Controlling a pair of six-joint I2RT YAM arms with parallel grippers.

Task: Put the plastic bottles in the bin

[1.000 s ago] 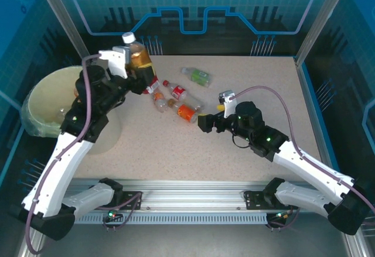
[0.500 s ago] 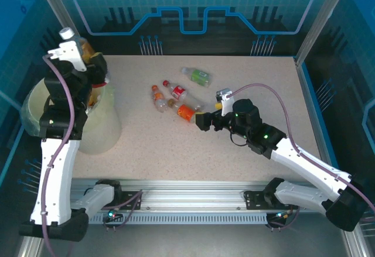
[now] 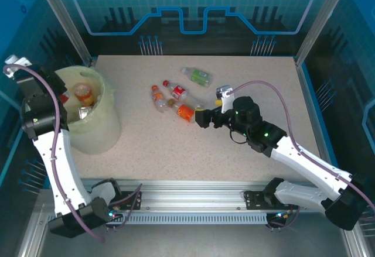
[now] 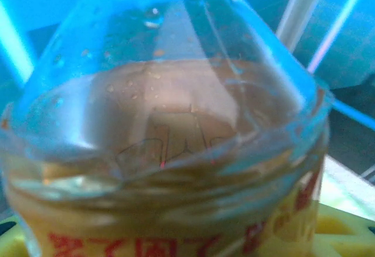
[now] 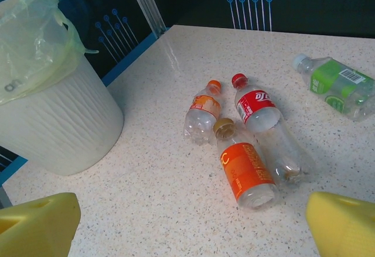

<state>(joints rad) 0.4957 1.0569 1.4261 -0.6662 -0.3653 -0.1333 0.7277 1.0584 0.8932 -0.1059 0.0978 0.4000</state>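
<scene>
One amber bottle (image 4: 176, 169), part full and with red lettering on its label, was clamped in the left hand (image 4: 176, 242). From above it appeared to hang inside the rim of the bin (image 3: 99, 134), which stood at the left edge of the tabletop (image 3: 246, 81).

Four more bottles lay on their sides mid-tabletop. An orange-labelled bottle (image 5: 246, 172) rested against a red-labelled bottle (image 5: 258, 110), a small orange-capped bottle (image 5: 202, 113) lay just beside them, and a green-labelled bottle (image 5: 337, 87) lay apart, farther back. The right hand (image 5: 187, 228) hovered with its fingers spread wide and nothing between them, just short of the orange-labelled bottle.

I judged the step to be the drop. The left hand needed only to let go so the amber bottle would fall into the bin. The right hand then had to advance and lower until its fingers straddled the orange-labelled bottle's body, without shoving the red-labelled one touching it.
</scene>
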